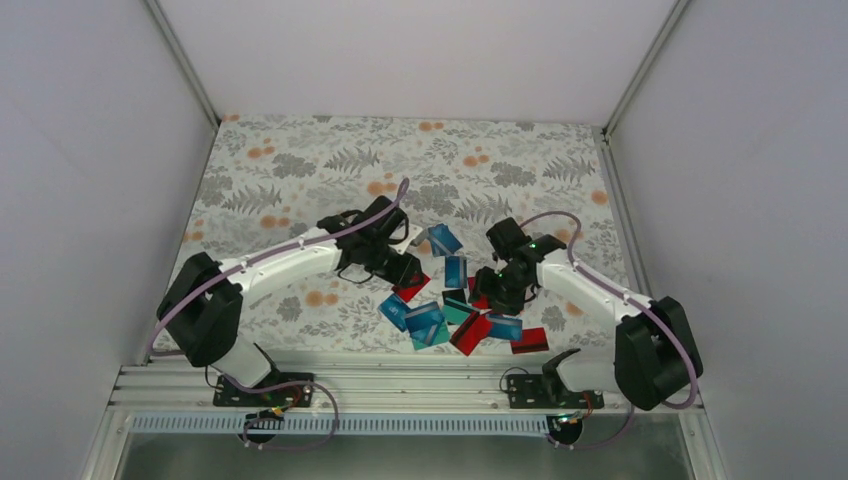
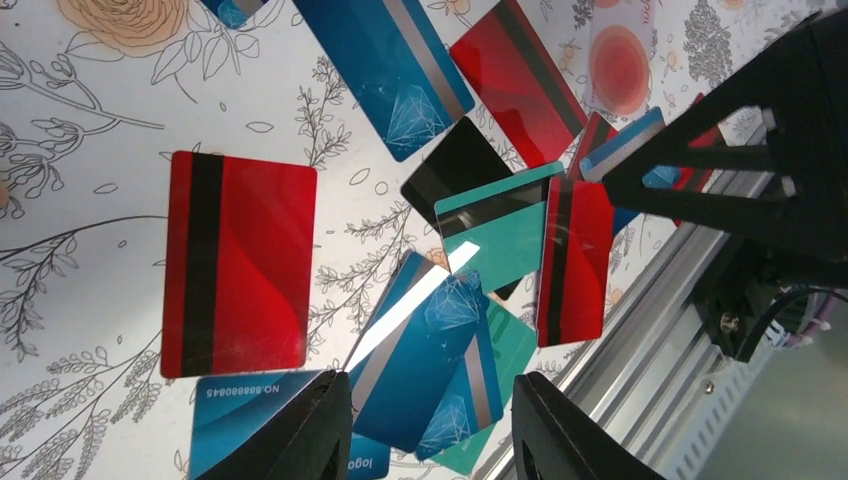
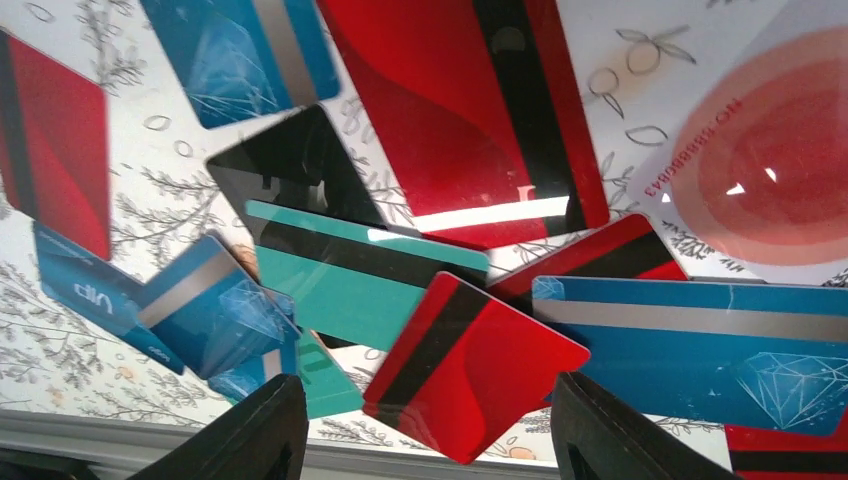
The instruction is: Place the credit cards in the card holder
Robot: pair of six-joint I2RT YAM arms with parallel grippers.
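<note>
Our left gripper (image 2: pixel 430 400) and right gripper (image 3: pixel 428 400) both hang empty, jaws apart, over the credit cards (image 1: pixel 447 308) heaped overlapping at the near middle, so a pinch may lift two stacked cards or skid one away; the card holder we cannot spot.

Glossy red, blue and teal credit cards (image 1: pixel 425 322) carry black or silver stripes. The white tabletop (image 1: pixel 300 160) is patterned with grey ferns and orange blossoms.
</note>
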